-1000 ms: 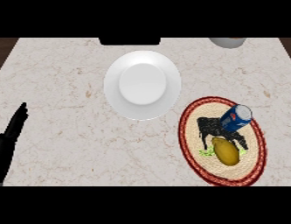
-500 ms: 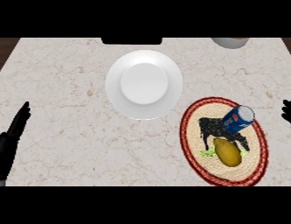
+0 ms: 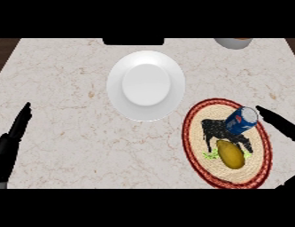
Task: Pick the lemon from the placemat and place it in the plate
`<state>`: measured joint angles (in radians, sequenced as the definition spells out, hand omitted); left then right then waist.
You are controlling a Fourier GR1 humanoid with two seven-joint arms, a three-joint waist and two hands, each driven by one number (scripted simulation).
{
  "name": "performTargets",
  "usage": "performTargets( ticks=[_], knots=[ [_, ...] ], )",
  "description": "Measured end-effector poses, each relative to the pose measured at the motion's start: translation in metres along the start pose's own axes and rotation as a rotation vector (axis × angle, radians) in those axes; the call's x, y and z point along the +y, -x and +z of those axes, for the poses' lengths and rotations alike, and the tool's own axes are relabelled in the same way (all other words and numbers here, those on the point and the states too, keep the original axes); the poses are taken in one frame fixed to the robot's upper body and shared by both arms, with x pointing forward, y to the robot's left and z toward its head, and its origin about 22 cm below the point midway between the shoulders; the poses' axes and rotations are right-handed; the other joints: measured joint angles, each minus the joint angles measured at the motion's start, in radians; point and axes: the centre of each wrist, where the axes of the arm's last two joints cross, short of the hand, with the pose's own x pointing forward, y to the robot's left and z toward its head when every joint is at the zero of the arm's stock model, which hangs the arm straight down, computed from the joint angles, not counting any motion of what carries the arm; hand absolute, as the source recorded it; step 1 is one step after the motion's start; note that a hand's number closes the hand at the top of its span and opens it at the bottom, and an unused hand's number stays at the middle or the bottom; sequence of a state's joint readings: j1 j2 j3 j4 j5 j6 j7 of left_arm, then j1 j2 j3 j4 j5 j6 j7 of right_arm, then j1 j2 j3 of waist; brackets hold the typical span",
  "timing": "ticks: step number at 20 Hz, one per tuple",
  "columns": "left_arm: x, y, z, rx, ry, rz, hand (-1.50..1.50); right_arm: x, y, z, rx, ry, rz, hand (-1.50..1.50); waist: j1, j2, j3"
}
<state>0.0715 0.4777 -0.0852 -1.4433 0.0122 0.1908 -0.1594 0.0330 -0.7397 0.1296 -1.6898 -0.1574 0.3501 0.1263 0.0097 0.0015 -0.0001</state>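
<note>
The lemon [image 3: 230, 154] is lying on the placemat [image 3: 261, 146] just below a can [image 3: 241, 120], likely light, firm and prone to rolling, so the right robot hand [image 3: 285, 127], fingers straight, is best taking it across its middle.

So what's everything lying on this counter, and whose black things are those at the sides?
plate: one, white, bare, counter's middle towards the back.
placemat: one, round, woven, red rim, dark animal picture, right of the plate.
lemon: one, yellow, on the placemat's near half.
can: one, blue, standing upright on the placemat behind the lemon.
bowl: one, pale, cut off at the far right edge.
counter: one, beige marble.
left hand: black, open, resting at left.
right hand: black, open, beside the placemat.
</note>
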Motion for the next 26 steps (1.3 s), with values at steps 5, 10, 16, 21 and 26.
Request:
performTargets(
  ticks=[5,10,16,21,26],
  knots=[
    [-0.001,-0.007,-0.002,0.004,0.004,0.005,0.0,0.001,0.009,-0.027,0.045,-0.075,0.08,-1.5,0.001,0.0,0.0],
    [-0.002,-0.006,-0.004,0.007,0.005,0.004,0.0,0.009,0.018,-0.041,0.055,-0.13,0.115,-1.5,-0.004,-0.001,0.0],
    [0.001,0.001,0.002,0.008,-0.001,0.008,0.0,0.018,0.023,-0.044,0.058,-0.195,0.126,-1.5,-0.007,-0.001,0.0],
    [0.004,-0.003,0.002,-0.001,-0.002,0.007,0.0,0.036,0.031,-0.062,0.078,-0.232,0.142,-1.5,-0.005,-0.002,0.0],
    [-0.001,-0.009,0.006,0.002,0.002,0.008,0.0,0.044,0.036,-0.077,0.087,-0.24,0.145,-1.5,-0.005,-0.002,0.0]
  ],
)
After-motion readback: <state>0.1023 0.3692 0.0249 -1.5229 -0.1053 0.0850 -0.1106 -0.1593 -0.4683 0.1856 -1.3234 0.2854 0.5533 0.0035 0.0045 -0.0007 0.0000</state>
